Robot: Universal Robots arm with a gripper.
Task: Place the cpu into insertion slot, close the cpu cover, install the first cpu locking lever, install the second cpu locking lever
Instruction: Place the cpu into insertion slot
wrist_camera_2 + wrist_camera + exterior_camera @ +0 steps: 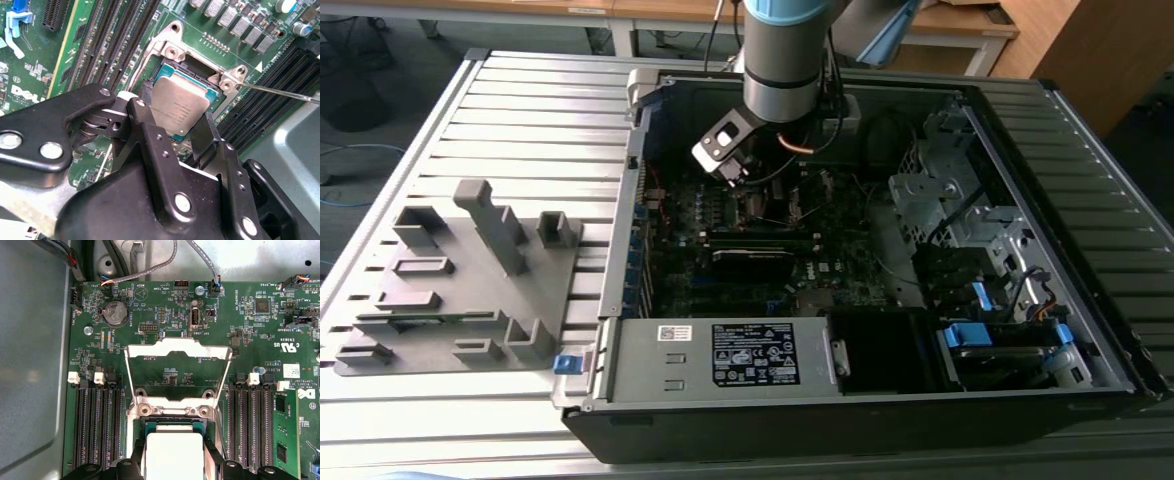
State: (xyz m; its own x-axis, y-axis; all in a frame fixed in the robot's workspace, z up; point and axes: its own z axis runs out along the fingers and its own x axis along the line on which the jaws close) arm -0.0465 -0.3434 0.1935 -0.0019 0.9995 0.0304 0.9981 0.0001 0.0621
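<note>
My gripper (731, 165) hangs inside the open computer case (627, 200), low over the motherboard. In the second wrist view its two black fingers (145, 107) are shut on the edges of the cpu (177, 107), a small square chip with a dull silver face. The chip is tilted over the insertion slot (192, 70), a dark socket with a silvery rim, and its far edge is down at the socket. In the first wrist view the cpu (173, 452) sits just before the cpu cover (177, 347), which stands swung open beyond the socket. A thin locking lever (280, 93) sticks out beside the socket.
Long black memory slots (95, 425) flank the socket on both sides, and a green memory card (285, 430) stands in one. Cables (150, 270) run along the case wall. On the exterior view's left lies a grey fixture plate (454, 280). The drive cage (947, 210) is on the right.
</note>
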